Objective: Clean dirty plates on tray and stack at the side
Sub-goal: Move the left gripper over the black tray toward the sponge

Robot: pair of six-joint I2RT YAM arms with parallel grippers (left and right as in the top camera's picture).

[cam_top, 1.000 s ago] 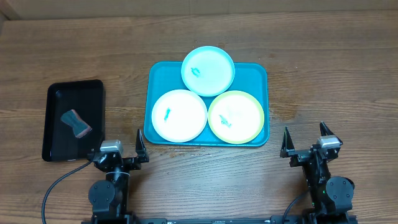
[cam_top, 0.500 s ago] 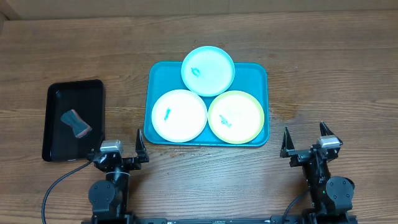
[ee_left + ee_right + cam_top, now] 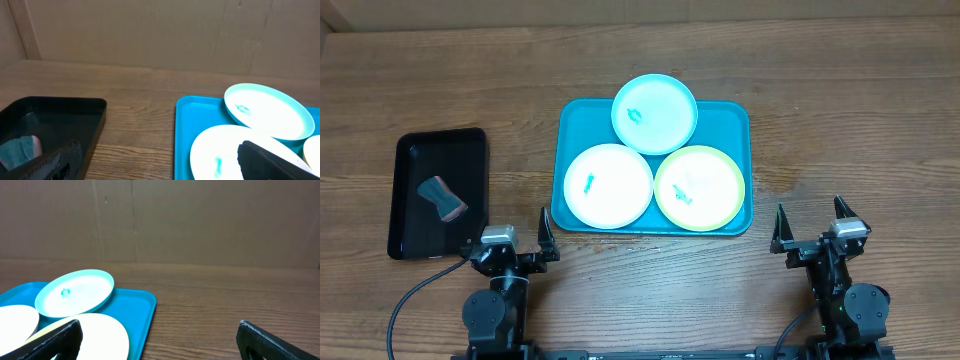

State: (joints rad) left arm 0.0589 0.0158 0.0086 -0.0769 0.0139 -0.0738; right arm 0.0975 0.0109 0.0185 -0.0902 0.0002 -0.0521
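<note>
The turquoise tray (image 3: 730,122) lies at the table's middle and holds three plates. The pale blue plate (image 3: 655,114) leans at the back, over the rim, with a teal smear. The white plate (image 3: 608,185) is front left with a teal smear. The yellow-green plate (image 3: 699,188) is front right with a faint smear. My left gripper (image 3: 513,232) is open and empty near the front edge, left of the tray. My right gripper (image 3: 811,222) is open and empty, right of the tray. The left wrist view shows the tray (image 3: 184,125), the white plate (image 3: 215,155) and the blue plate (image 3: 267,110).
A black tray (image 3: 415,230) at the left holds a small sponge-like block (image 3: 442,198). A cardboard wall (image 3: 200,220) stands behind the table. Bare wood (image 3: 850,130) lies right of the turquoise tray.
</note>
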